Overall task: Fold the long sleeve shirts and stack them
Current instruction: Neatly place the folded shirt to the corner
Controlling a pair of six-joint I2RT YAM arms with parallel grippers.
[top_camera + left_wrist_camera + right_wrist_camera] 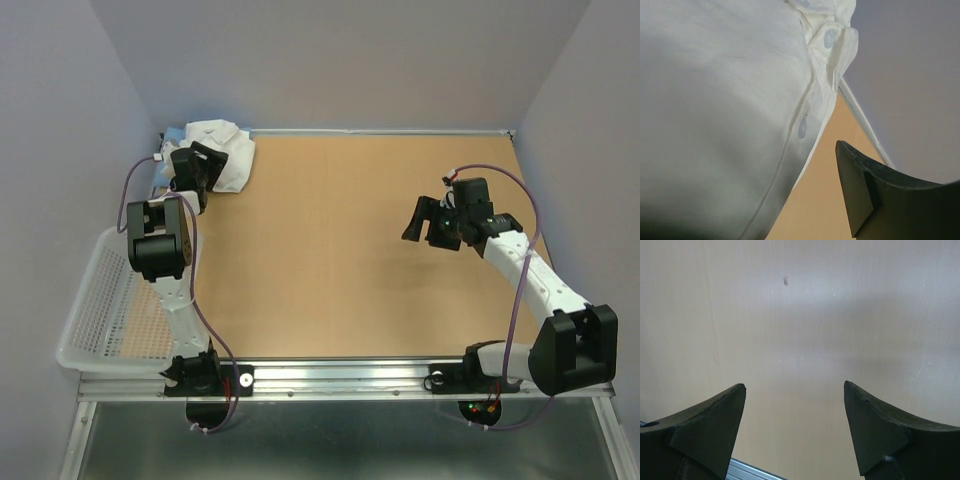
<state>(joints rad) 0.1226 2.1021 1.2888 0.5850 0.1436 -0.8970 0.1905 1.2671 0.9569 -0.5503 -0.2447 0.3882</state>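
White shirt (225, 150): bunched in the far left corner of the table (340, 250), button placket showing.
Left pincer (207, 165): at the shirt, over that same table corner. It is spread wide, with one finger (865, 195) clear of the cloth and the other hidden behind it. No hold is visible.
Right pincer (794, 385): above the table's bare right half, spread wide, holding nothing.
White mesh basket (100, 300): against the table's left edge.

Far left, the shirt (224, 152) is plain white; the bench (350, 260) is tan; the near-left mesh basket (95, 300) is white.
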